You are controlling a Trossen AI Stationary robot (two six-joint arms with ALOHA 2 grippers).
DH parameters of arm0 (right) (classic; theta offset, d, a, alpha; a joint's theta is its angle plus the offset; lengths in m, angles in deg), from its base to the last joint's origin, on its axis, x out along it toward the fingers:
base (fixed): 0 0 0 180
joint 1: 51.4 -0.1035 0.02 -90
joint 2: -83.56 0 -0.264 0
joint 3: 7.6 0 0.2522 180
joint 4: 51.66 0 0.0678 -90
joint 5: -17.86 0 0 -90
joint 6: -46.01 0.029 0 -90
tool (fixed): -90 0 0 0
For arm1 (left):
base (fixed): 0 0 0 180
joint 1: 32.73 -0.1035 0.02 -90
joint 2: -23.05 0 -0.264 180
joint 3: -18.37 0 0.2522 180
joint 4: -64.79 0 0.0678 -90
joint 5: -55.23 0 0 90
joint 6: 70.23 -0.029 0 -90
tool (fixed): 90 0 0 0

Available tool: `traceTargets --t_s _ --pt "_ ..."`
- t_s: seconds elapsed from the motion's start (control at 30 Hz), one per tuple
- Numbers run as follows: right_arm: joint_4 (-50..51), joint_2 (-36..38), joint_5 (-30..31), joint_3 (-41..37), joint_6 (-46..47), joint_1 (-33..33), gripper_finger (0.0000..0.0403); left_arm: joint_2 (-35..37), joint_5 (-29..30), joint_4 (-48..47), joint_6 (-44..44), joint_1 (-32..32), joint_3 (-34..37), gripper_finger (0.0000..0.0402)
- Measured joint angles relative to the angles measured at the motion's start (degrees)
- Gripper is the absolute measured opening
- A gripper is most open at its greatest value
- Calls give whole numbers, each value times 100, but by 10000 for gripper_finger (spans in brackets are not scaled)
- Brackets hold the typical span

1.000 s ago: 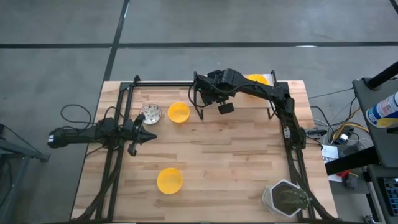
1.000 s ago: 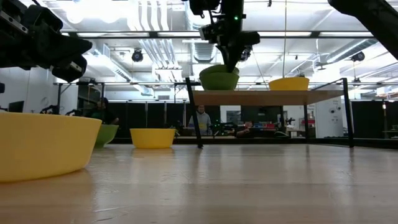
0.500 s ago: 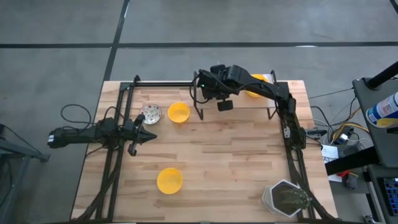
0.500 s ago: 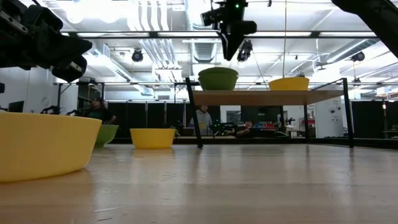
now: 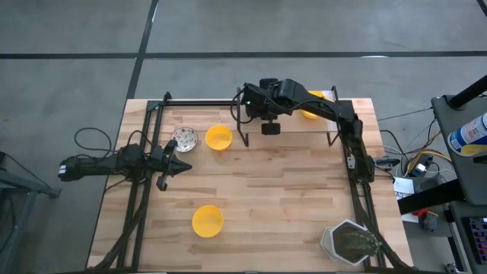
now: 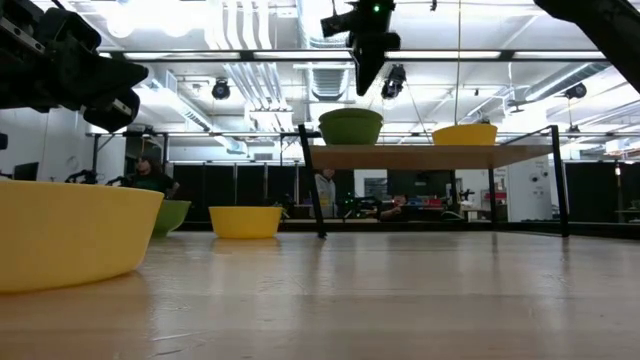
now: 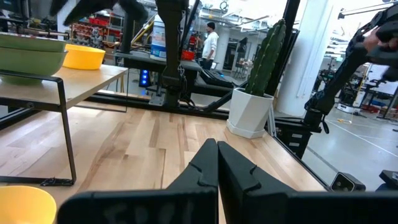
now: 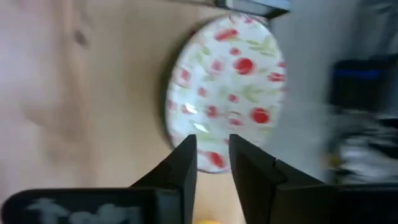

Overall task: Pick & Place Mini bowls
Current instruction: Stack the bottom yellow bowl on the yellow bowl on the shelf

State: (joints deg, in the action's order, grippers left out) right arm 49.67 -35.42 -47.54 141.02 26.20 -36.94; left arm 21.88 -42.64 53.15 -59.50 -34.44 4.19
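My right gripper [image 6: 365, 88] hovers open above the raised shelf [image 6: 430, 155] at the table's far side. Straight below it, apart from the fingers, a white bowl with red dots [image 8: 227, 87] sits in another bowl on the shelf; from the side its outside looks green [image 6: 350, 127]. A yellow bowl [image 5: 312, 103] stands on the shelf further right. On the table lie a dotted bowl [image 5: 184, 138], a yellow bowl [image 5: 218, 138] and another yellow bowl [image 5: 207, 221]. My left gripper [image 5: 185, 166] hovers shut at the table's left, touching nothing.
The shelf is a wooden board on thin black legs [image 5: 245, 137]. A grey hexagonal pot with a cactus [image 5: 346, 242] stands at the near right corner. Black frame rails run along both table sides. People show in the room beyond the table.
My right gripper has let go of the dotted bowl's rim and risen straight up from it, above the shelf. The bowl, held slightly tipped a second ago, now sits level in another bowl on the shelf.
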Motion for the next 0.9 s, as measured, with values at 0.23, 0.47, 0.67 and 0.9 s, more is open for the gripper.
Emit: traceTargets --t_s 0.23,0.47,0.67,0.9 --pt "-542 445 -2414 -6 1230 148 13 0 1 -1 0 1 -1 0" --pt "-1612 1217 -3191 -29 1303 -78 8 0 1 -1 2 1 -1 0" --pt "-2116 1596 -3331 -129 1425 -180 8 1 1 0 0 1 0 0" --pt "-3167 2229 -3984 -1122 1672 -331 8 2 1 1 0 -1 -1 0"
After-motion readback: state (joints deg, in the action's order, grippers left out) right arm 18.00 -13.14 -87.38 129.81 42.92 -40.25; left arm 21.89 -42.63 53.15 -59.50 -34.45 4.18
